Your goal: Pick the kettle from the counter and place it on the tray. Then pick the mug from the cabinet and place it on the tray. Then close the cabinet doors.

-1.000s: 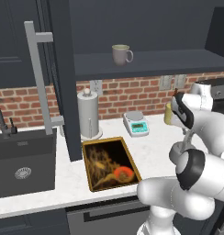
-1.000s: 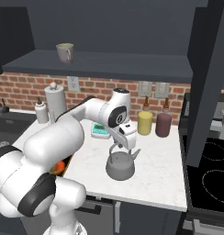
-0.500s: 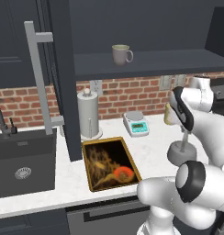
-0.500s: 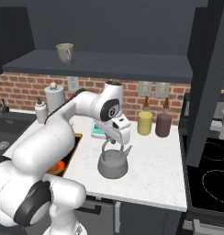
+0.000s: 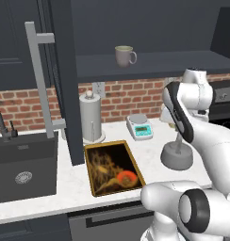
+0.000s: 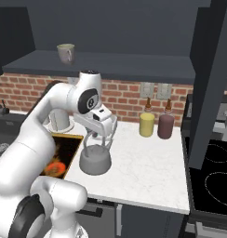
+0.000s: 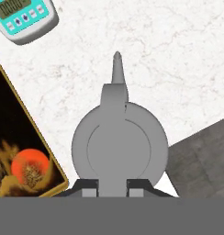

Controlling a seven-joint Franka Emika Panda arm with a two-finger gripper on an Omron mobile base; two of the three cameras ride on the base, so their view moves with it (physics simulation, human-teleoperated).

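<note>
Hand view, pincer (image 7: 113, 184) straddling kettle (image 7: 119, 147) handle

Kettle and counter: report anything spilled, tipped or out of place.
Nothing stands out. The kettle is upright with the gripper at its handle, beside the tray. The counter shows no spill, and the scale sits flat.

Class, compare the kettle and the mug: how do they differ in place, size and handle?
The kettle hangs above the counter from the claw; the mug sits up on the cabinet shelf. The kettle is bigger and squat, the mug smaller. The kettle's handle arches over its top; the mug's juts sideways. Both are greyish and upright.
</note>
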